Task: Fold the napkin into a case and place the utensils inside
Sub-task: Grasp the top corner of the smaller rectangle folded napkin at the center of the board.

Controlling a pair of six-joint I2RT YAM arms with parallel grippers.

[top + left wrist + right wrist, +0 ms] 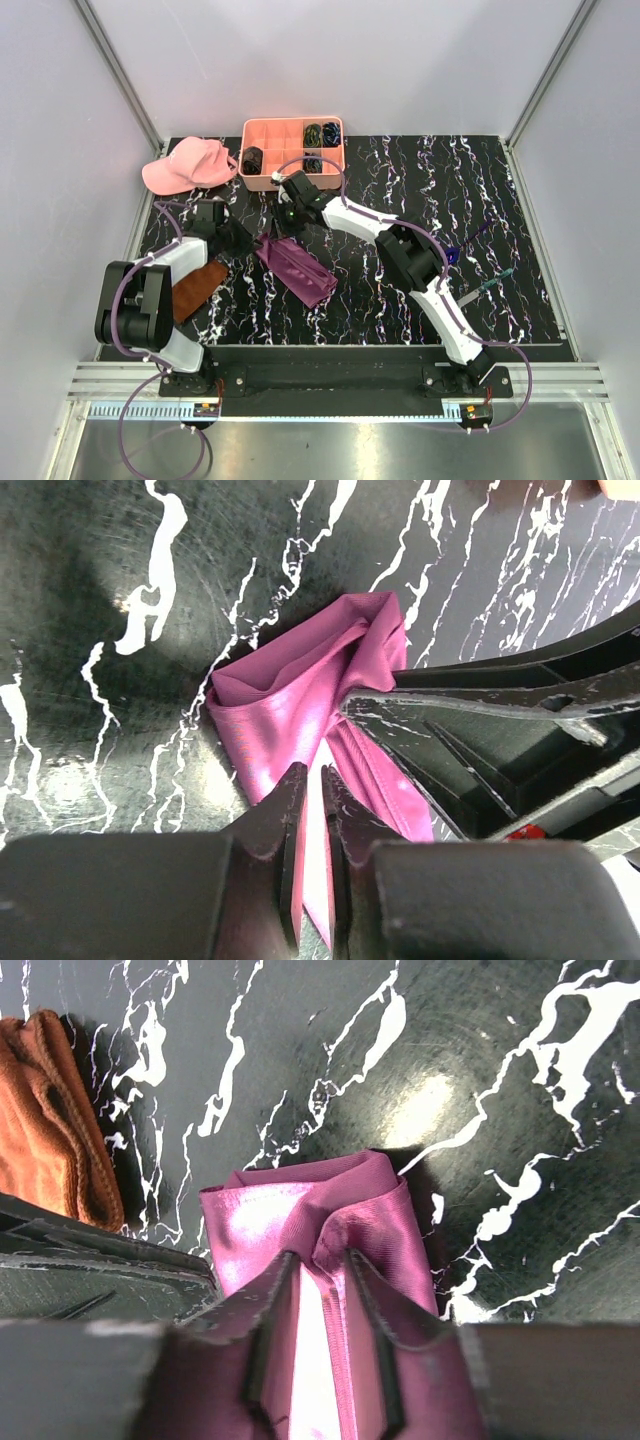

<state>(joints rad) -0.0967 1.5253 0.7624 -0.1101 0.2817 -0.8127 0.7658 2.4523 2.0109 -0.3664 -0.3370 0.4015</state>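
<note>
Magenta napkin [290,695] is pinched between the narrowed jaws of the left gripper [312,775] and right gripper [320,1260].

No legible writing in any of the three views, no labels, brand marks, numbers or signs readable

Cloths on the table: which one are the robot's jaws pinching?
The shiny purple napkin. Both arms' jaws pinch its bunched-up end, while the smaller rust-brown cloth just lies nearby with nothing gripping it.
</note>
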